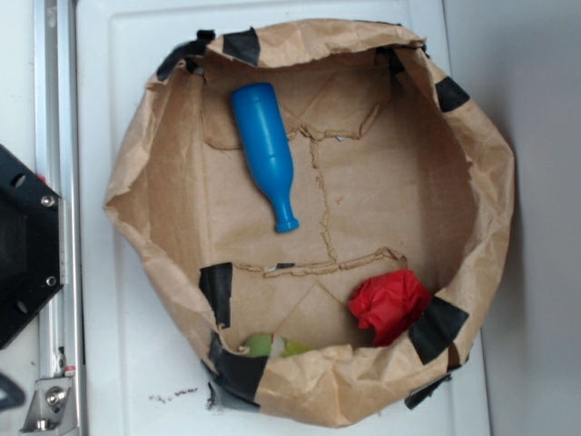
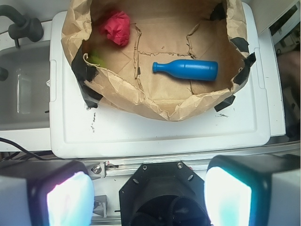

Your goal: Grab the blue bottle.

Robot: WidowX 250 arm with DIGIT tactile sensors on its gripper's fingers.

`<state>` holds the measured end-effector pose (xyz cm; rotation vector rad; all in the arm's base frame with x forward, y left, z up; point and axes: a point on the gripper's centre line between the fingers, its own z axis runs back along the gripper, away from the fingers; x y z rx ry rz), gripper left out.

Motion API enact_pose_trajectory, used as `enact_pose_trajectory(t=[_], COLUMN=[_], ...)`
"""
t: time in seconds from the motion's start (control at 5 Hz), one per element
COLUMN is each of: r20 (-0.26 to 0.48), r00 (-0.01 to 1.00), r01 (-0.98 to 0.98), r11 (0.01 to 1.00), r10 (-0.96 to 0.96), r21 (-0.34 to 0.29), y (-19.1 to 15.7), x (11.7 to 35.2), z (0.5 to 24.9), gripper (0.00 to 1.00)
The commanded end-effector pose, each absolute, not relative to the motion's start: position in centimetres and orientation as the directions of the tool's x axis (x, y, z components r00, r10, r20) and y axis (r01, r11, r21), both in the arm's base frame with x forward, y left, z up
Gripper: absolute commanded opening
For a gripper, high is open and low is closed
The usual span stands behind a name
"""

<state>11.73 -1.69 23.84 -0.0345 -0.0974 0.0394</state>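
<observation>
The blue bottle (image 1: 265, 151) lies on its side inside a brown paper bag (image 1: 472, 136), neck pointing toward the bag's middle. From the wrist view the blue bottle (image 2: 187, 69) shows at the upper right, neck to the left. My gripper (image 2: 149, 195) hangs high above the robot base, well short of the bag, open with nothing between its two pale pads (image 2: 68, 200). The gripper itself does not show in the exterior view.
A red wrinkly wad (image 1: 390, 304) and a small green object (image 1: 270, 345) sit in the bag's near corner. The bag rests on a white board (image 2: 155, 136). A black robot base (image 1: 23, 245) and a metal rail (image 1: 59, 118) run along the left. A sink (image 2: 23, 84) is beside the board.
</observation>
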Motion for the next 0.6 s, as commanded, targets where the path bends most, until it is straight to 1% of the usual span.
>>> enact_pose_trajectory(t=[0.0,0.2,0.4], r20=[0.097,0.166,0.179], r00=[0.994,0.982,0.98], r01=[-0.038,-0.081,-0.091], r11=[0.999,0.996,0.996], r10=[0.041,0.086,0.091], r21=[-0.036,-0.039,-0.008], y=[-1.7,-1.3,-1.8], x=[11.7,16.2,19.2], z=[23.8,25.0,24.6], gripper=[1.0,1.0,1.0])
